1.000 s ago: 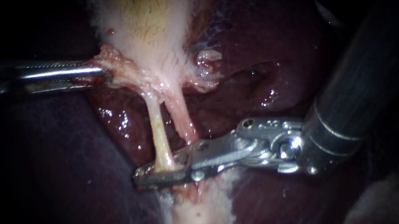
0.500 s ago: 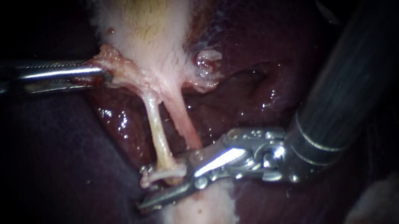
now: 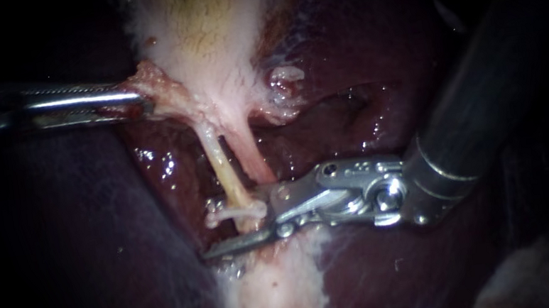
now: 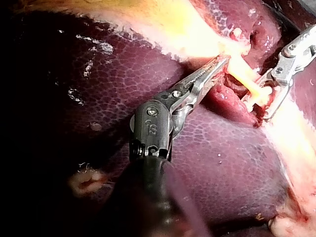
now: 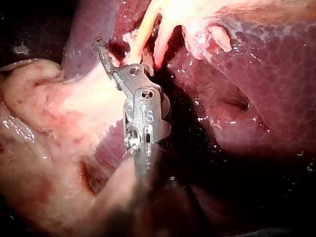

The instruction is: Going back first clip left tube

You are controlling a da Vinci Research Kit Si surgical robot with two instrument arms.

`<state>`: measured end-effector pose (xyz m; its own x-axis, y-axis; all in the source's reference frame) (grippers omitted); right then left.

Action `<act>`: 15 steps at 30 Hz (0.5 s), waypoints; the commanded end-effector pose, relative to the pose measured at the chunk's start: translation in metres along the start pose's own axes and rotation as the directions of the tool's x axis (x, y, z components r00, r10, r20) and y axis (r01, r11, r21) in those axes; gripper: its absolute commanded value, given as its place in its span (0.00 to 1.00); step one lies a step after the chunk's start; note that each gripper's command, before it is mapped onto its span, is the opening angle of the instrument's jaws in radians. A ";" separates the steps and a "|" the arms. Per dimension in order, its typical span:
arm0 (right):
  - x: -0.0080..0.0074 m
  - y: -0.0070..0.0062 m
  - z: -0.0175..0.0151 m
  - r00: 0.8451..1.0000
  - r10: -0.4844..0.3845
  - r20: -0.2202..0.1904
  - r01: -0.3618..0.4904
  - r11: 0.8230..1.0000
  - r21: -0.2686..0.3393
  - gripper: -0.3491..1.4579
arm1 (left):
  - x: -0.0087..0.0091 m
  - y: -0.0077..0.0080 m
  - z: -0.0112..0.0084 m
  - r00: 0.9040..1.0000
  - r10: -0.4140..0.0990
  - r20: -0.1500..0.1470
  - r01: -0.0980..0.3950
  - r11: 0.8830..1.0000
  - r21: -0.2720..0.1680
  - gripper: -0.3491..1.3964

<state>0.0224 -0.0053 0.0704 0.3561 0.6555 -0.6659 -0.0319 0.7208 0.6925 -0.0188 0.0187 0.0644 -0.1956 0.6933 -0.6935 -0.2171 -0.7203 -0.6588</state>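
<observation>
- My right instrument (image 3: pixel 238 223) is lying nearest the camera, its dark shaft coming in from the right over the liver (image 3: pixel 380 290)
- Its jaws are standing open and gripping nothing, with a plain gap showing between the long lower jaw and the upper one
- The lower jaw is lying across the pale tissue at the foot of the left tube (image 3: pixel 222 165)
- The clip (image 3: pixel 236 213) is sitting crosswise low on the left tube, just above that lower jaw and right beside the upper one; I cannot tell whether it is touching either jaw
- The right tube (image 3: pixel 251 157) is running close beside the left tube, and both are stretching up to the gallbladder (image 3: pixel 207 34)
- Farther back, my left instrument (image 3: pixel 138 103) is coming in from the left, its jaws clamping together on the ragged pale edge of the gallbladder, close to where the two tubes are meeting it
- Behind the tubes, wet dark liver is glistening
</observation>
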 end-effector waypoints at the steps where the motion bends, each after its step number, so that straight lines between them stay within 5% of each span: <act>1: 0.0000 0.0000 -0.0002 1.000 0.004 -0.001 -0.004 1.000 -0.002 0.47 | 0.0000 0.0000 0.0000 1.000 0.000 0.000 0.000 1.000 0.000 0.00; 15: -0.0004 0.0001 -0.0022 0.997 -0.077 -0.004 0.076 0.997 -0.010 0.47 | 0.0000 0.0000 -0.0002 1.000 0.000 0.000 0.000 1.000 0.002 0.00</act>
<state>0.0197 -0.0049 0.0700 0.3533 0.5863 -0.7289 -0.0085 0.7812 0.6242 -0.0186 0.0187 0.0644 -0.1956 0.6931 -0.6938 -0.2188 -0.7205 -0.6580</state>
